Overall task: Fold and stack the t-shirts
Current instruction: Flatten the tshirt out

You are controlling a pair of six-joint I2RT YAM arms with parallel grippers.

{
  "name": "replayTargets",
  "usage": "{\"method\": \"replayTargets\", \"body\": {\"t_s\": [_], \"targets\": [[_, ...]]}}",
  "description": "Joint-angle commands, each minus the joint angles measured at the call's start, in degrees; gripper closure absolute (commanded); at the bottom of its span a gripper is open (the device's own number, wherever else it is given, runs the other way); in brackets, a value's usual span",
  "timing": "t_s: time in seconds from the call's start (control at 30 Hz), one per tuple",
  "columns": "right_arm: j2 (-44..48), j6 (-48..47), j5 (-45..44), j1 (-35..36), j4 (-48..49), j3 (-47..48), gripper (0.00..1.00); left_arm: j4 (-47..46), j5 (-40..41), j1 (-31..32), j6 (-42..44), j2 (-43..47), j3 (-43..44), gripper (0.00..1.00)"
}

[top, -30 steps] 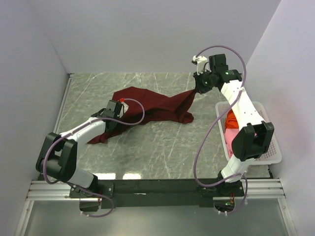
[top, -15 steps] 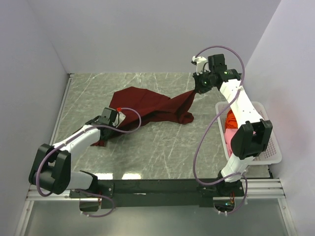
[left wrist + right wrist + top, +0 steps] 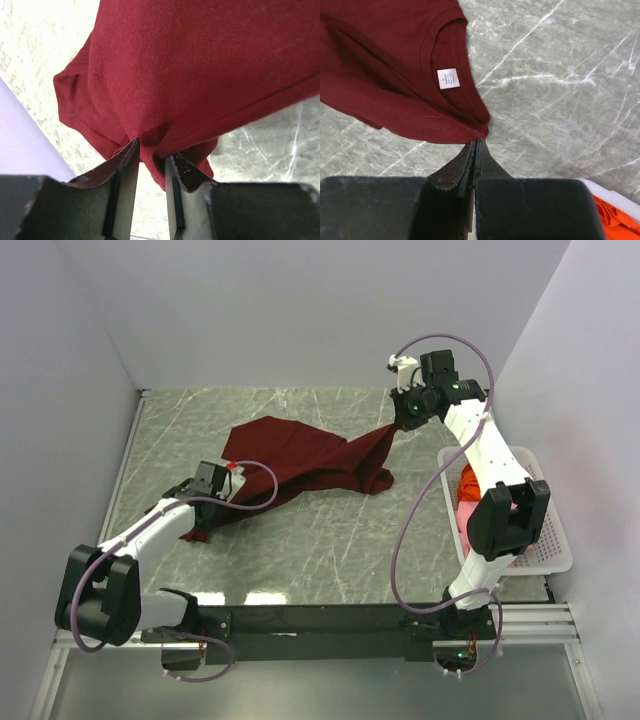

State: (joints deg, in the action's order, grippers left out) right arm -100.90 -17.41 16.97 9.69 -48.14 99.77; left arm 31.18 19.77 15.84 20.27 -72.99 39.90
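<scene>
My left claw (image 3: 150, 151) is closing on a bunched edge and right claw (image 3: 476, 143) pinches 1 thin edge of the dark maroon cloth t-shirt (image 3: 200, 75); stretching it apart could slip the right claw's hold.

Lighting bright, diffuse, from overhead; shadows faint and soft. White glare patches along table (image 3: 330, 540) near edge. All views sharp.
</scene>
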Motion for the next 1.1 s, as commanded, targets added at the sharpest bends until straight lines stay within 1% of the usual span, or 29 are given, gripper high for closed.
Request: {"method": "replayTargets", "body": {"t_s": [0.0,0.07,0.1,0.17,0.2,0.27,0.3,0.37,0.4,0.47,0.5,0.57,0.6,0.67,0.7,0.77,0.8,0.97,1.07], "targets": [[-0.08,0.01,-0.80,-0.64,0.68,2.89,1.00,1.87,0.09,-0.54,0.64,2.06,-0.44,0.69],[-0.08,0.01,-0.54,-0.55,0.59,2.80,1.00,1.43,0.01,-0.63,0.73,1.89,-0.52,0.74],[-0.08,0.01,-0.36,-0.55,0.59,2.89,1.00,1.34,-0.08,-0.63,0.73,1.80,-0.26,0.78],[0.09,-0.17,-0.27,-0.55,0.42,2.63,1.00,1.60,-0.17,-0.80,0.64,1.27,0.26,0.81],[0.09,-0.26,-0.27,-0.55,0.50,2.63,1.00,1.78,-0.34,-0.89,0.82,1.27,0.70,0.88],[0.35,-0.43,-0.27,-0.55,0.50,2.80,1.00,2.22,-0.52,-1.85,1.43,1.27,1.84,0.95],[0.36,-0.35,-0.19,-0.64,0.50,3.15,1.00,2.39,-0.87,-2.38,1.96,1.27,3.76,0.99],[0.18,-0.08,-0.18,-0.64,0.50,5.34,1.00,2.92,-1.48,-4.83,3.80,0.84,6.75,0.99],[0.09,-0.08,-0.27,-0.64,0.59,6.40,1.00,3.01,-2.18,-5.81,4.51,0.49,10.95,0.99],[-0.43,0.09,-0.97,-0.64,1.29,10.33,1.00,2.57,-2.45,-8.78,6.26,-1.09,15.88,0.99],[-0.70,0.18,-1.41,-0.64,1.73,11.75,1.00,2.48,-2.72,-9.59,6.71,-1.97,21.65,0.99],[-1.40,0.71,-2.98,-0.64,3.48,16.50,1.00,2.13,-3.15,-11.95,7.32,-5.04,27.83,0.99],[-1.75,0.97,-3.61,-0.64,4.10,18.08,1.00,2.04,-3.68,-12.75,7.24,-6.19,33.95,0.99],[-2.28,1.93,-5.88,-0.64,6.55,22.30,1.00,1.96,-4.74,-14.68,6.45,-9.70,40.05,1.00],[-2.37,2.20,-6.59,-0.64,7.52,23.53,1.00,1.96,-5.09,-15.21,6.19,-10.84,45.39,0.99],[-2.28,2.90,-8.44,-0.73,10.59,26.26,1.00,-0.14,-5.70,-17.31,5.39,-13.40,49.64,1.00],[-2.02,2.99,-10.01,-0.64,11.48,27.05,1.00,-0.68,-6.32,-17.85,5.22,-14.01,53.31,1.00],[0.70,5.36,-14.15,-0.73,16.84,32.07,1.00,-4.01,-8.96,-20.23,3.90,-15.08,62.56,1.00],[5.27,7.12,-15.83,-0.64,20.09,31.98,1.00,-6.29,-9.31,-20.32,3.63,-12.71,64.51,1.00]]}}
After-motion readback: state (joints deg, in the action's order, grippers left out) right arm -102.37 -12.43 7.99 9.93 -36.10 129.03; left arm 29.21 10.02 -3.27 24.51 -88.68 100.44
